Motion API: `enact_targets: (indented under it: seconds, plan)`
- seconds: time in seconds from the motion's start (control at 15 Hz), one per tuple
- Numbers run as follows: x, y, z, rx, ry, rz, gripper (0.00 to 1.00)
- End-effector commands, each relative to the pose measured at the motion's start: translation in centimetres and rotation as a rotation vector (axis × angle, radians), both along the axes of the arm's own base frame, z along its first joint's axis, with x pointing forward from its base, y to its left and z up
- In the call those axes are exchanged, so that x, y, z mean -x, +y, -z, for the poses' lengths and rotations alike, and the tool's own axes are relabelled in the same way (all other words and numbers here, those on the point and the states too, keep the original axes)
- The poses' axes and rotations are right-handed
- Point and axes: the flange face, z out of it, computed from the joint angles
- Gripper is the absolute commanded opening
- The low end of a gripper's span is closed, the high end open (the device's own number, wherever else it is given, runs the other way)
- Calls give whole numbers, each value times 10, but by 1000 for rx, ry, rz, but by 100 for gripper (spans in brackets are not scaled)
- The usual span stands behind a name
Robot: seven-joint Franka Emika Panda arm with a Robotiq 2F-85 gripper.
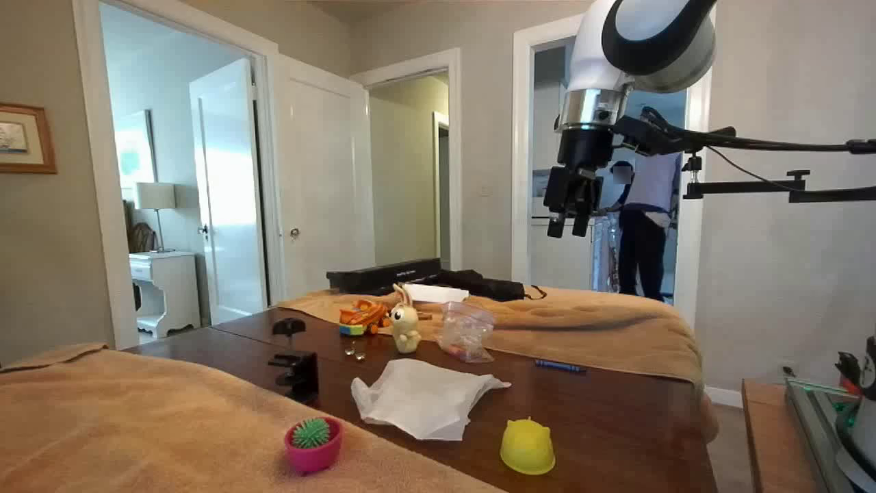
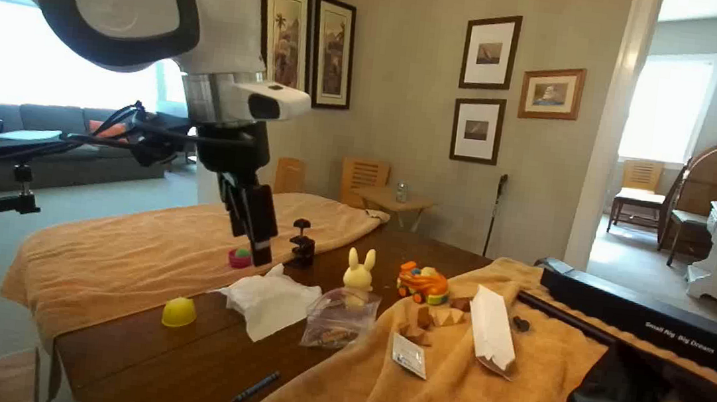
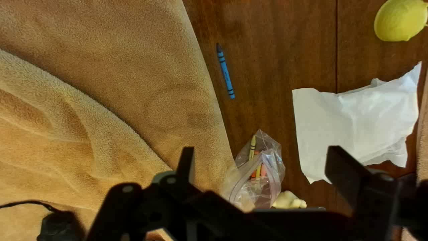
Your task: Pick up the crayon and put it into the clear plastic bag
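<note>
A blue crayon lies on the dark wooden table near the tan towel's edge, in both exterior views (image 1: 560, 365) (image 2: 255, 388) and in the wrist view (image 3: 226, 74). The clear plastic bag sits at the towel's edge, in both exterior views (image 1: 467, 332) (image 2: 340, 322) and in the wrist view (image 3: 272, 167). It holds several crayons, and its zip mouth looks partly open in the wrist view. My gripper is high above the table in both exterior views (image 1: 569, 227) (image 2: 253, 250). In the wrist view its fingers (image 3: 260, 160) are wide apart with nothing between them.
A cream bunny toy (image 1: 406, 329) stands beside the bag, near an orange toy vehicle (image 1: 363, 317). Crumpled white paper (image 1: 424, 397), a yellow cup (image 1: 527, 446) and a black clamp (image 1: 298, 373) are on the table. A pink cup (image 1: 313, 455) holds a green spiky ball.
</note>
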Motion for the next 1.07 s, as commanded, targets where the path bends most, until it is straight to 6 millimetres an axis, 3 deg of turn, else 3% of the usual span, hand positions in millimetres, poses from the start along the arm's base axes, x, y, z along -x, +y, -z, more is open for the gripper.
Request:
enact_targets:
  seconds: [0.0, 0.53, 0.73, 1.0]
  plan:
    - [0, 0, -1, 0, 1, 0, 100]
    - [0, 0, -1, 0, 1, 0, 100]
    - [-2, 1, 8, -3, 12, -191, 100]
    - [-7, -17, 30, 1, 20, -409, 100]
